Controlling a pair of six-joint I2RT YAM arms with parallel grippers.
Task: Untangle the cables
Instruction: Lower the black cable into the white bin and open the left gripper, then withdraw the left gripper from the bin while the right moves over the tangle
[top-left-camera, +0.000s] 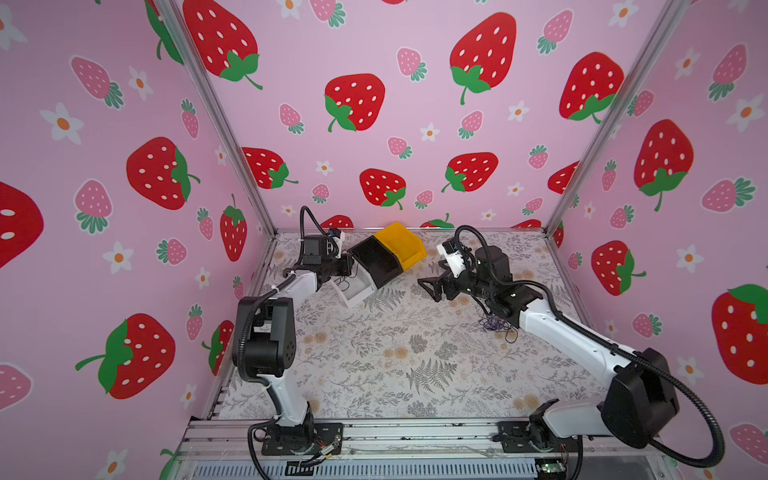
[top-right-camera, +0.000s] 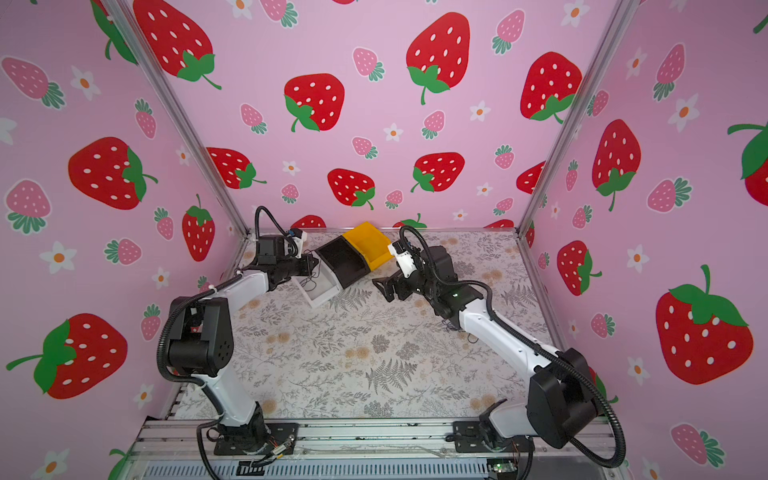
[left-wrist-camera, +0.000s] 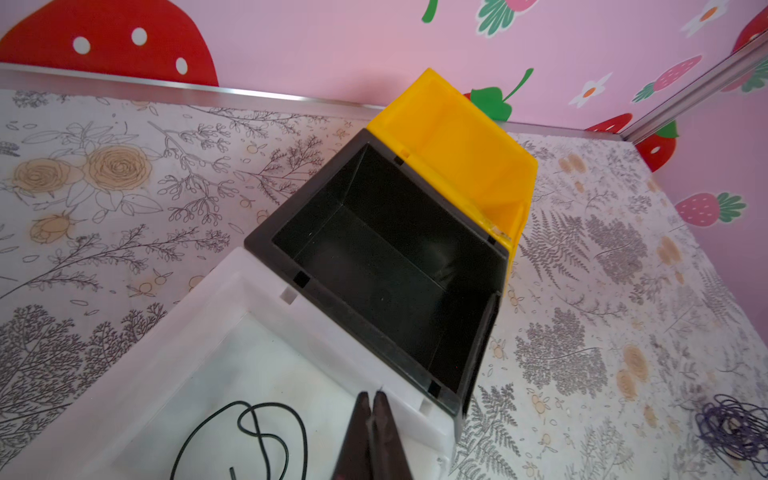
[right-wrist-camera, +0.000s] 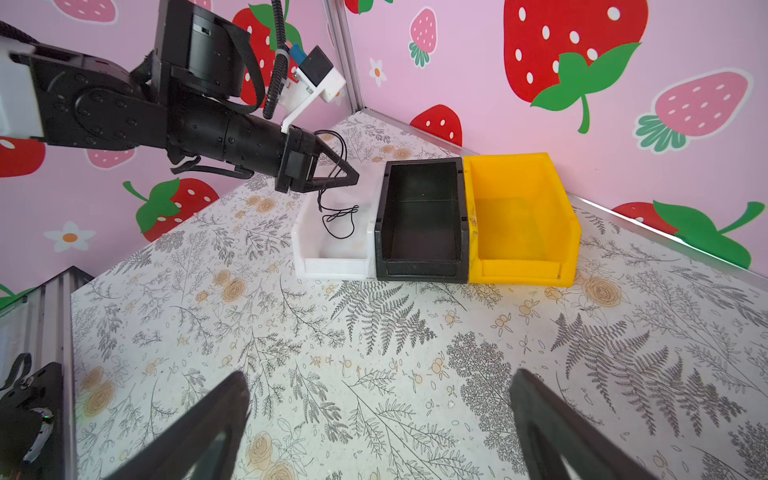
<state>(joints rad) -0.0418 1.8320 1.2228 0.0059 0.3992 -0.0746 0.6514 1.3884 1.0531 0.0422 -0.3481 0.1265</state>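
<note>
A tangle of thin dark-purplish cables (top-left-camera: 494, 324) lies on the floral mat under my right forearm; the left wrist view shows the cables (left-wrist-camera: 735, 428) too. One thin black cable (right-wrist-camera: 340, 220) hangs from my left gripper (right-wrist-camera: 353, 178) and coils on the floor of the white bin (right-wrist-camera: 328, 262). The same coil (left-wrist-camera: 249, 432) lies beside the left gripper (left-wrist-camera: 372, 397), whose fingers are pressed together with a short wire end beside them. My right gripper (top-left-camera: 428, 286) hovers open over bare mat, right of the bins, with nothing between its fingers (right-wrist-camera: 232, 390).
A white bin (top-left-camera: 357, 297), a black bin (top-left-camera: 374, 249) and a yellow bin (top-left-camera: 399, 237) stand joined in a row at the back. The black bin (right-wrist-camera: 419, 270) and yellow bin (right-wrist-camera: 519, 274) hold nothing. Pink strawberry walls enclose the mat on three sides.
</note>
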